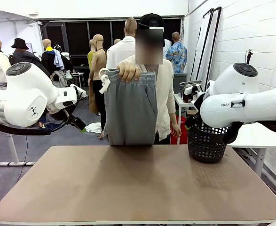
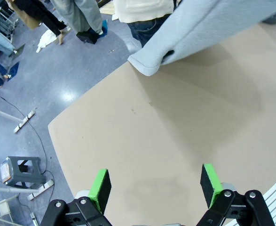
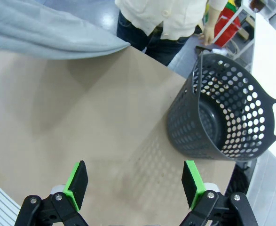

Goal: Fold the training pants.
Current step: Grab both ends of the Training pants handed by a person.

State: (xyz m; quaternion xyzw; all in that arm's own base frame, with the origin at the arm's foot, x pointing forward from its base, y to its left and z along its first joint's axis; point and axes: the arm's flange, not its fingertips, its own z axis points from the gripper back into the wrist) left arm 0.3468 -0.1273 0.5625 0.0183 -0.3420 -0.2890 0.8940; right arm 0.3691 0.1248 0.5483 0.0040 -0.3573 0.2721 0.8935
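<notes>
A person at the far side of the table holds the light grey training pants (image 1: 130, 108) up by the waistband with one hand (image 1: 128, 71); the legs hang down to the table's far edge. The pants' lower end shows in the left wrist view (image 2: 203, 33) and in the right wrist view (image 3: 48, 35). My left gripper (image 2: 154, 184) is open above the bare tabletop, well short of the pants. Over the table near the basket, my right gripper (image 3: 135, 181) also stands open with nothing between its fingers.
A dark perforated basket (image 1: 207, 143) stands at the table's (image 1: 138, 183) far right corner, also in the right wrist view (image 3: 222, 117). Both white arms hang at the table's left and right sides. A stool (image 2: 20, 172) stands on the floor off the table's left.
</notes>
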